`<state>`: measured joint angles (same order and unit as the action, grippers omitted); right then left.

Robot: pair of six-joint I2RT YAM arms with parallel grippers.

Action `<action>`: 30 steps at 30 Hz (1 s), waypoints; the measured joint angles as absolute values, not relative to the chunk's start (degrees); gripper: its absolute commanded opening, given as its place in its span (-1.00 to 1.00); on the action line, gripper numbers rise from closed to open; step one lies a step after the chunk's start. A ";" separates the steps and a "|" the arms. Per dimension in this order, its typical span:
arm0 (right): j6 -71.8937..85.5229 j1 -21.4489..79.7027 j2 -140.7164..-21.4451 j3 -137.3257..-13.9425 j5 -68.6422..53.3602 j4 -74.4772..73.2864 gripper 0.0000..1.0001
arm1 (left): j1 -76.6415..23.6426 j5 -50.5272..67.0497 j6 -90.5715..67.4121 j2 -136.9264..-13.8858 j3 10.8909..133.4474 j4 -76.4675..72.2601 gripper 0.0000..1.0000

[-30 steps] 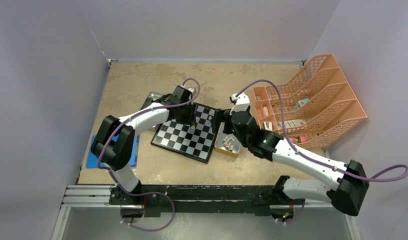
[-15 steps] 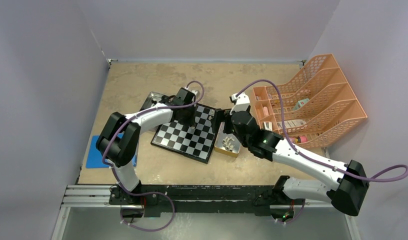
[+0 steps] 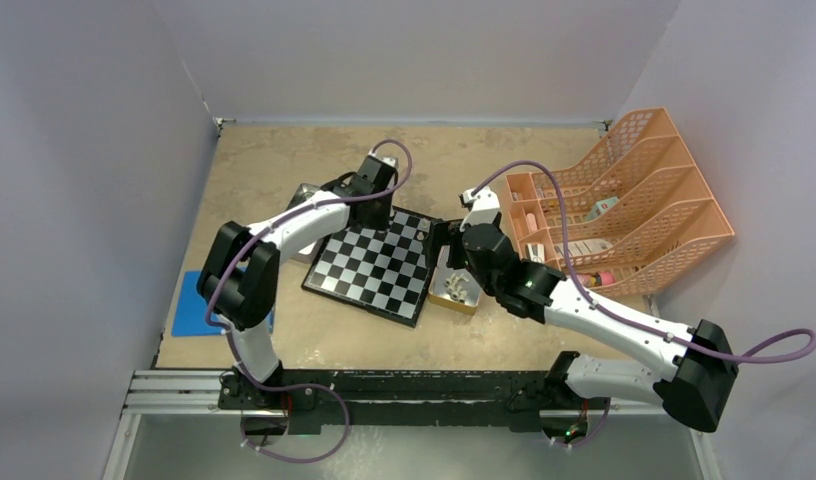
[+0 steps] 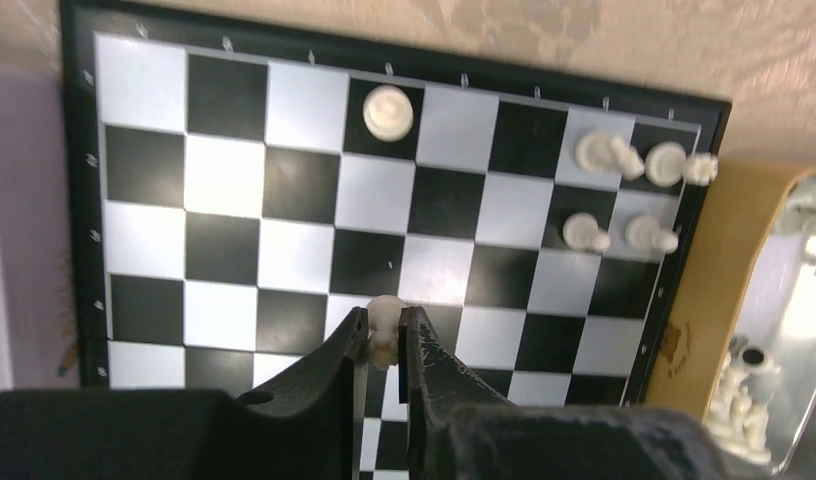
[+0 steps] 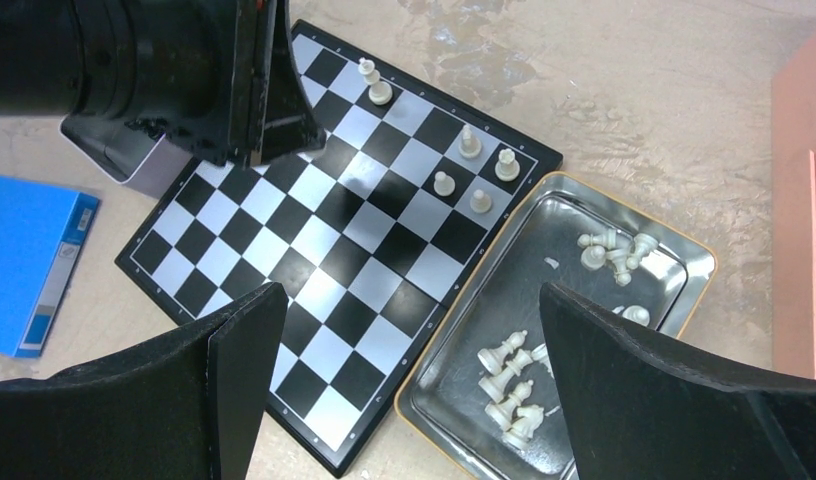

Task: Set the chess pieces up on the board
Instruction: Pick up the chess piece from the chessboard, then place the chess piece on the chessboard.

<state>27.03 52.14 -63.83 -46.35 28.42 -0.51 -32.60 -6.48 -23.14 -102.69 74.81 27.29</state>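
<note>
My left gripper (image 4: 384, 338) is clenched on one small white piece (image 4: 385, 314), pinched by its upper part between the very tips of my fingers. It hangs over the middle squares of the board (image 4: 224, 250); I cannot tell how far above the surface. I judge the piece very light, hard and smooth, so it could twist or squirt out of a pinch this narrow. A hold lower on the body, with the base left free to meet the square flat, would be safer. Five white pieces are already standing: one alone (image 4: 388, 110) near the far rim, and four clustered (image 4: 624, 195) in the corner nearest the tray (image 5: 544, 270). All look easy to knock over, so my fingers should come straight down and stay well apart from them. My right gripper (image 5: 409, 300) is released, its fingers spread wide, hovering above the edge where board and tray meet. The tray lies just beside the board and holds loose white pieces (image 5: 509, 385), most lying on their sides, with another heap (image 5: 614, 250) at its far end. On the bench (image 3: 284, 160), a blue folder (image 5: 34, 250) lies beyond the board's other side and orange racks (image 3: 624, 200) stand past the tray. Neither is in the way.
</note>
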 measured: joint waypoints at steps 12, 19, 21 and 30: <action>27.42 52.14 -63.13 -44.71 26.65 0.34 0.97 | -24.49 -10.44 -22.81 -112.57 87.39 29.74 -0.85; 27.51 52.14 -61.82 -44.64 25.34 0.34 0.97 | -21.39 -11.53 -21.32 -116.01 90.24 30.15 -0.84; 27.55 52.14 -61.71 -44.64 24.99 0.36 0.97 | -21.37 -11.86 -20.93 -116.81 90.91 30.22 -0.83; 27.59 52.14 -61.71 -44.64 24.25 0.34 0.98 | -21.39 -11.99 -19.86 -119.28 92.97 30.30 -0.82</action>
